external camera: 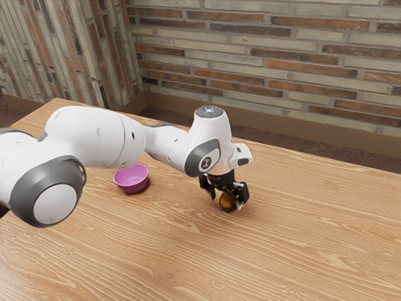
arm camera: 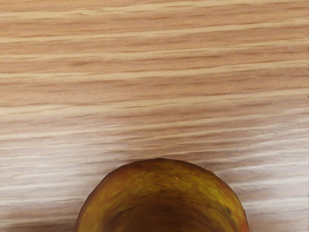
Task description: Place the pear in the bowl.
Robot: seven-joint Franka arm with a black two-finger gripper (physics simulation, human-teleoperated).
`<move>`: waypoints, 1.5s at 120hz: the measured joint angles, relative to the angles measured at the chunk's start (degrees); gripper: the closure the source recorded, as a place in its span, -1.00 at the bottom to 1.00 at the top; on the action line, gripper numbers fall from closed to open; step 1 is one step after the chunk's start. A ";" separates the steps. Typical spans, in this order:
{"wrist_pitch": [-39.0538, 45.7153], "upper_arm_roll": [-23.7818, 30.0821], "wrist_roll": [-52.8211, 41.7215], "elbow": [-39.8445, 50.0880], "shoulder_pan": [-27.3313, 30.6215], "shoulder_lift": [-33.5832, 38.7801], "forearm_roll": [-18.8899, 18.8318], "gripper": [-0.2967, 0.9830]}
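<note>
Clock directions as read on the exterior view.

Item: white robot arm with dark grey joint caps (external camera: 103, 139), jointed, entering from nine o'clock and reaching toward the centre.

Item: pink-purple round bowl with a flared rim (external camera: 131, 180), upright on the wood-grained, light brown tabletop (external camera: 94, 266), between nine and ten o'clock from the tool and well apart from it.

Item: black two-finger tool (external camera: 225, 199), pointing down at the arm's end, low over the tabletop; fingers apart, with a gap on the nine o'clock side.

Item: glossy golden-brown pear, rounded, with yellow-green and reddish patches (external camera: 227, 202), between the tool's parted fingers, nearer the finger at three o'clock; outside the bowl. Contact with that finger: cannot tell.

Item: brick wall in grey, cream and rust-orange courses (external camera: 294, 69), behind the tabletop, from eleven round to two o'clock.
</note>
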State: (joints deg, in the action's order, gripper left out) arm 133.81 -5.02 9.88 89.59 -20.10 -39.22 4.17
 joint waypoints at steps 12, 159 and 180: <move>0.32 -0.02 -0.12 -0.32 0.03 -0.31 0.03 -0.52; -1.47 -2.44 -0.48 -0.78 -0.08 3.61 -0.25 0.04; -4.39 -7.82 -0.45 5.70 -0.05 10.43 -0.34 0.04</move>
State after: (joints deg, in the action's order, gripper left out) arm 129.42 -12.84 9.43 95.29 -20.16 -28.79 3.83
